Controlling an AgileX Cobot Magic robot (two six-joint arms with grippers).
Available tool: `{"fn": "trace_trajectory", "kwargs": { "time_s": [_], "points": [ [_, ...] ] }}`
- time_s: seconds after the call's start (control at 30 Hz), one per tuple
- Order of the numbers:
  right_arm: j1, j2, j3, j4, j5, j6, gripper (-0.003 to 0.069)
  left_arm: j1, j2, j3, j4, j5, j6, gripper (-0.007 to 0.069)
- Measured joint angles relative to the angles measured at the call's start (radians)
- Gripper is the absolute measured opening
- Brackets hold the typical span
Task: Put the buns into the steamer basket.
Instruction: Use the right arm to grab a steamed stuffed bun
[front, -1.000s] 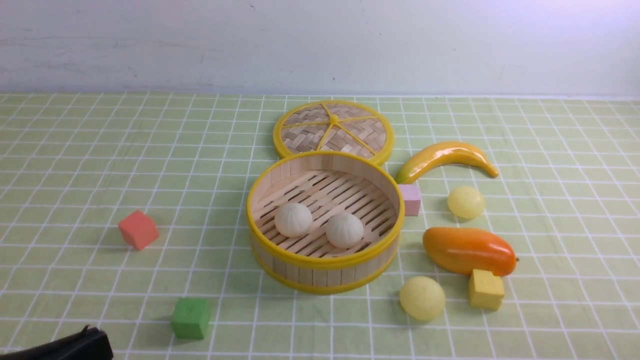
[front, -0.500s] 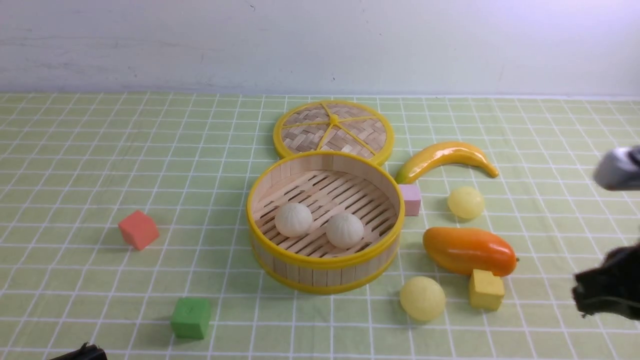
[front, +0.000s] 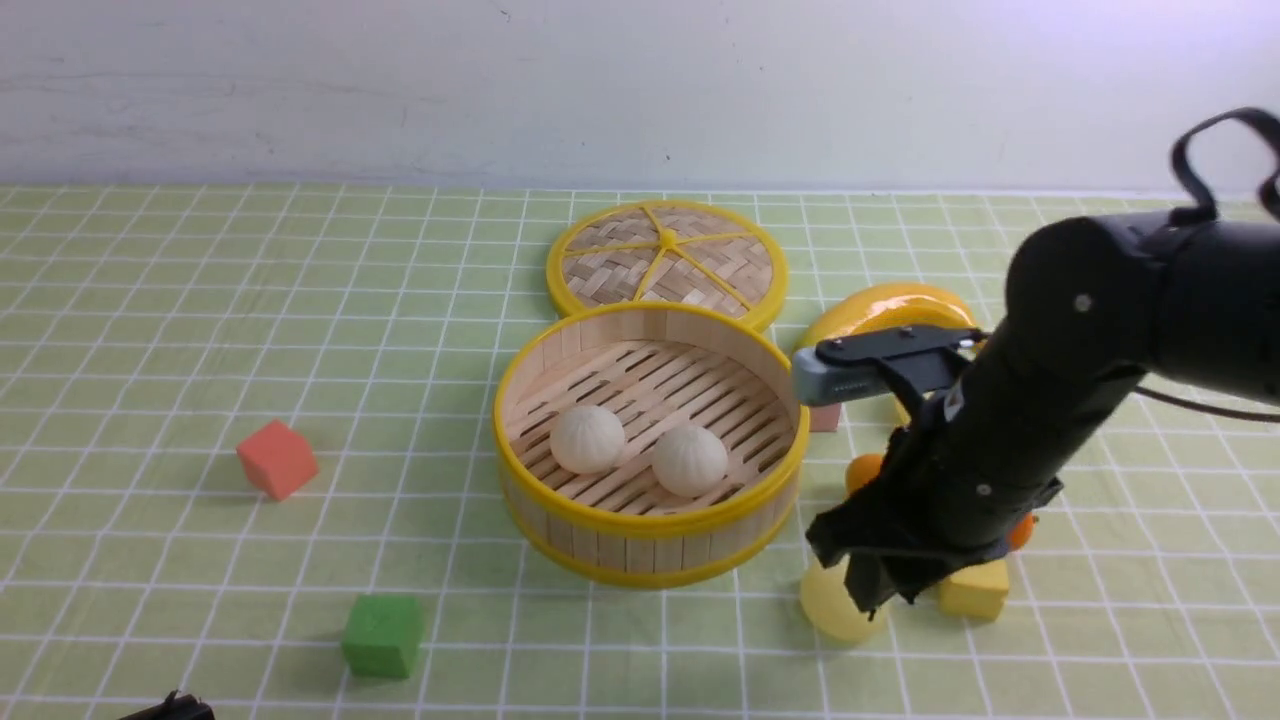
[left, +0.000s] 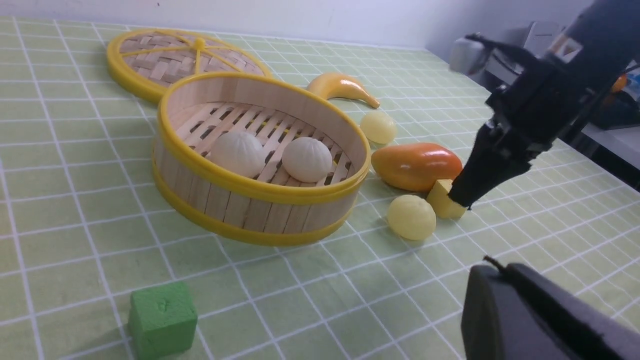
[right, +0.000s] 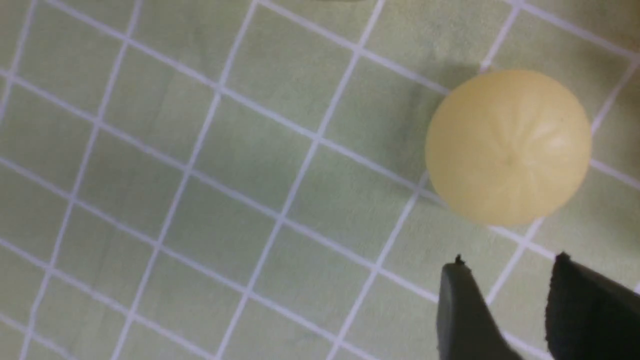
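Front view. Steamer basket (front: 655, 553): centre of frame, upright on the table (front: 620, 665), open side up. Two off-white buns (front: 690, 461) inside, on the slatted floor, lower part of the ring. Near pale yellow bun (front: 838, 605): lower right of centre, outside the basket, partly behind the right hand (front: 887, 592). Yellow cube (front: 974, 590): just beside that bun, on its right. Woven lid (front: 667, 250): upper centre, behind the basket.

Left wrist view. Left hand (left: 494, 264): fingers pressed together, nothing held. Far pale yellow bun (left: 378, 127): on the table, between banana (left: 342, 87) and mango (left: 417, 166). Count: two buns in, two out; by judgement, half done.

Right wrist view. Right hand: fingers spread, nothing between them; near bun apart from the tips.

Step in hand, as judged: picking up the near bun. Handling notes: centre the spread fingers over the bun before lowering; keep the outer finger off the cube; close evenly at the bun's widest part, since a high pinch could roll it away. Lift above the rim, then release low on bare slats, right of the white pair.
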Motion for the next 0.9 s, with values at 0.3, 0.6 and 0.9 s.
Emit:
{"fn": "trace_trajectory", "kwargs": {
  "time_s": [0.3,0.6,0.9],
  "points": [
    [-0.01,0.074,-0.015,-0.001,-0.158,0.014,0.036,0.0,0.0,0.0,0.0,0.0,0.0,-0.0013],
    [-0.01,0.131,-0.015,-0.009,-0.175,0.015,0.0158,0.0,0.0,0.0,0.0,0.0,0.0,-0.0013],
    [-0.01,-0.003,-0.098,0.004,-0.046,0.004,0.0003,0.0,0.0,0.0,0.003,0.0,0.0,-0.0013]
  ]
}}
